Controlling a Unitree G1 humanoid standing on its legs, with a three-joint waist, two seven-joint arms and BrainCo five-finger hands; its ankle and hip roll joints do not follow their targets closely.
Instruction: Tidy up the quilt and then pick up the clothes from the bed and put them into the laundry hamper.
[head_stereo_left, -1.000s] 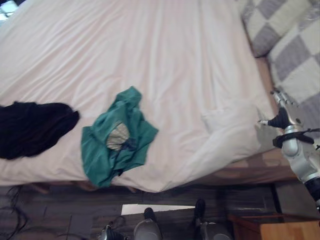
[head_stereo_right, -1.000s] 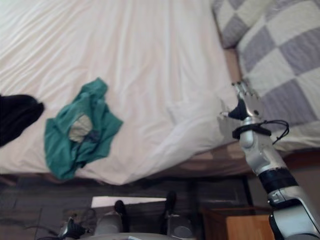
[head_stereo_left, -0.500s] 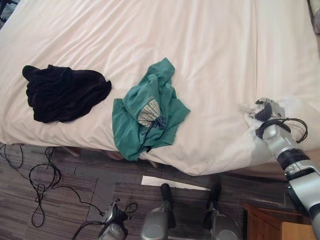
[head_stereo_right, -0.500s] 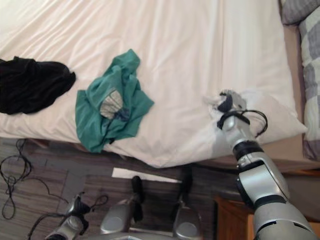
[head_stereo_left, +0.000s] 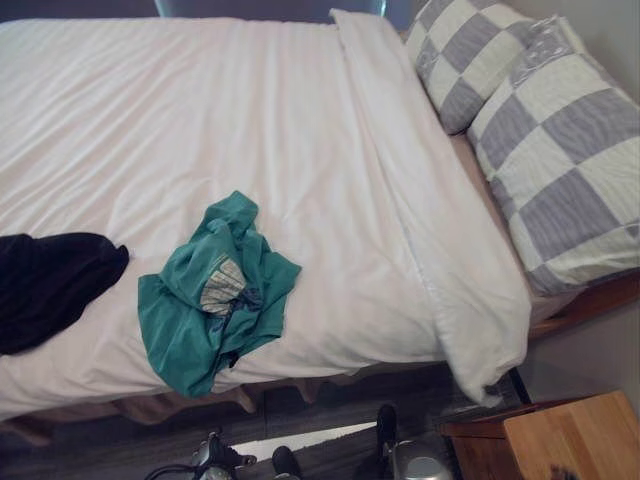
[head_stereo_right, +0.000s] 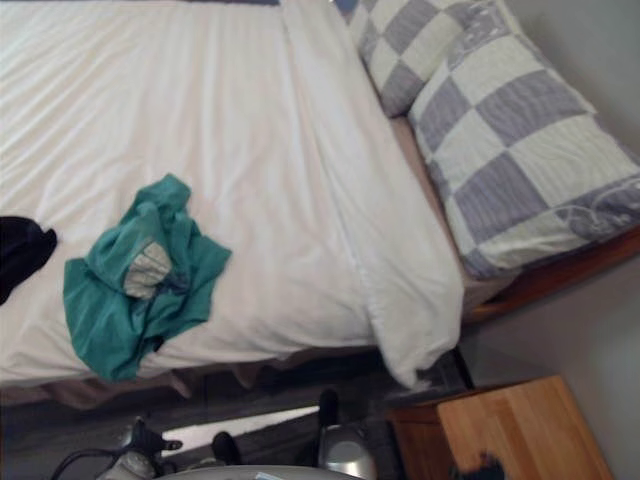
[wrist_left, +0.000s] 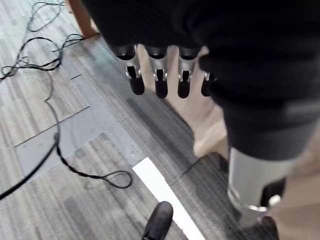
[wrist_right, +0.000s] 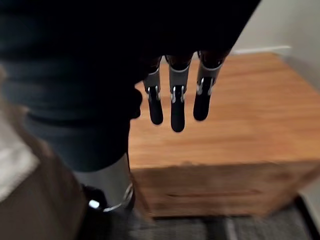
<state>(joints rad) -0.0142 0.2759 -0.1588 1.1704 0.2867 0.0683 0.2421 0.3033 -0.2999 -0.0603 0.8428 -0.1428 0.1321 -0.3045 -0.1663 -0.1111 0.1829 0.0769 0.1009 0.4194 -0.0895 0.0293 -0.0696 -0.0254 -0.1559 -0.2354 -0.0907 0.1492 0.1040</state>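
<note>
A black garment (head_stereo_left: 50, 285) lies at the bed's left edge, with a crumpled green shirt (head_stereo_left: 212, 295) beside it on the white quilt (head_stereo_left: 330, 180). Checked pillows (head_stereo_left: 540, 140) sit at the right. The left hand (wrist_left: 157, 75) hangs over the floor, fingers straight, empty. The right hand (wrist_right: 175, 100) hangs likewise above a wooden nightstand (wrist_right: 240, 145).

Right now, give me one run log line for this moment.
quilt: spread flat | green garment, black garment: on bed | left robot hand, right robot hand: open, empty
</note>
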